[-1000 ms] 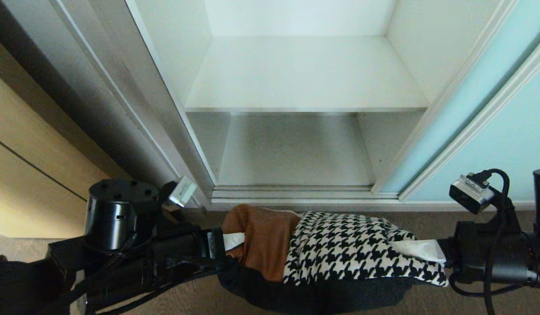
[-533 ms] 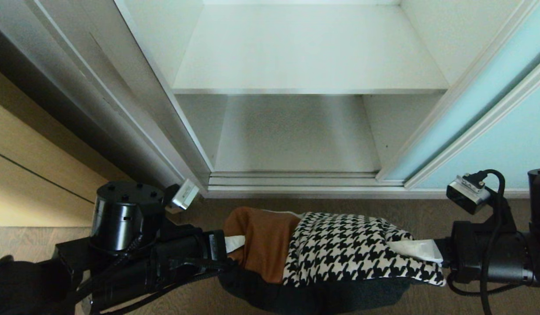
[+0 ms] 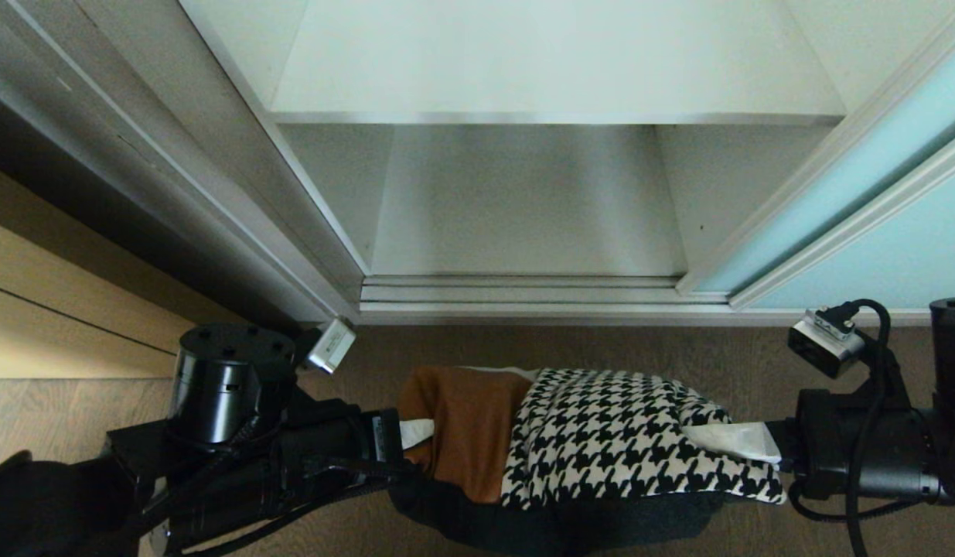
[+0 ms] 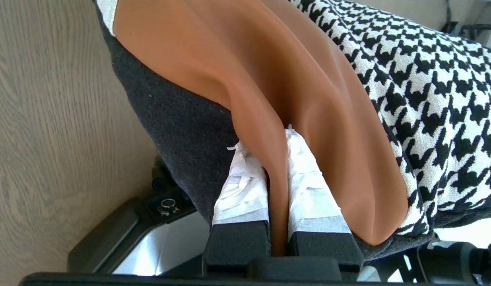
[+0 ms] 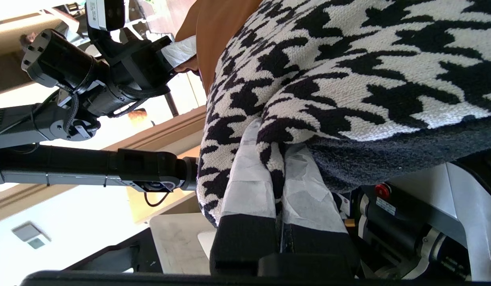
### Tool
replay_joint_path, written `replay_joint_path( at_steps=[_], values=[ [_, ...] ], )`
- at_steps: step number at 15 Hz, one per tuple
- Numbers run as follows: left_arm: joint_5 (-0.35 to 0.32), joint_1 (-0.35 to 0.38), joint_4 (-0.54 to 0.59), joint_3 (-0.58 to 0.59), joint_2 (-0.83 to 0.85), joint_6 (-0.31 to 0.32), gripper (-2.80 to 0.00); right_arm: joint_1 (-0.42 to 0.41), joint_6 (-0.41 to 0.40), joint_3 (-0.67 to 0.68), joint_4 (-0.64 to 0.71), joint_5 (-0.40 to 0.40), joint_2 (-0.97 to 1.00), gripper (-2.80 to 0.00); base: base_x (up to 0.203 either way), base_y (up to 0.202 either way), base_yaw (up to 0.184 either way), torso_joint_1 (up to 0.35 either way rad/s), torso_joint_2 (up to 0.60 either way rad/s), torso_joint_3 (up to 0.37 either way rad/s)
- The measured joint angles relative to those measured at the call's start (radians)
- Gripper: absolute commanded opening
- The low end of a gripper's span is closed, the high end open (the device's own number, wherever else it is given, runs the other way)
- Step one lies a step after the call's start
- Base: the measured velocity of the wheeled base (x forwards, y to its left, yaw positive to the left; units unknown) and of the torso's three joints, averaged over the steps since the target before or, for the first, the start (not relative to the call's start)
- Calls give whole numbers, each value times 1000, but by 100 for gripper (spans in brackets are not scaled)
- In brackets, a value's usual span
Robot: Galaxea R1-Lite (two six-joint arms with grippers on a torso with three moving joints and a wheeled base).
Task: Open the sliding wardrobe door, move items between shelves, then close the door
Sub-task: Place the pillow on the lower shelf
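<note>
since a second ago the whole head view has slid down the wardrobe: the upper shelf (image 3: pixel 554 77) edge sits higher in the picture and the bottom shelf (image 3: pixel 523 209) fills the middle, while the cushion (image 3: pixel 585 441) hangs the same between the two arms, so the camera dipped, not the things. the sliding wardrobe door (image 3: pixel 895 232) stands pushed to the right, the opening free. to place it well i'd keep both ends level and carry it in low over the track, letting go only once it rests on the board.
left wrist view: the left gripper (image 4: pixel 277 186) is pinched tight on a fold of tan leather.
right wrist view: the right gripper (image 5: pixel 279 174) is clamped on the houndstooth edge
</note>
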Motion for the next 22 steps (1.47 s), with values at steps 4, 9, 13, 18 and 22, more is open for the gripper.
replay_joint_path(
  at_steps=[4, 9, 13, 18, 22],
  values=[
    [2, 0, 0, -4, 0, 2, -280, 0, -1, 0, -1, 0, 0, -280, 0, 0, 0, 3, 3, -195],
    [2, 0, -1, -3, -3, 3, -280, 0, -1, -3, -1, 1, 0, -280, 0, 0, 0, 3, 3, -87],
    [2, 0, -1, 4, -4, 2, -280, 1, -2, -19, 0, 1, 7, -280, 0, 0, 0, 0, 0, 0],
    [1, 0, 0, 17, -2, 7, -280, 1, -1, -22, 0, 0, 12, -280, 0, 0, 0, 0, 0, 0],
    [1, 0, 0, 27, -1, 9, -280, 1, -1, -24, 1, 0, 14, -280, 151, 0, -2, -2, -1, 1]
  ],
)
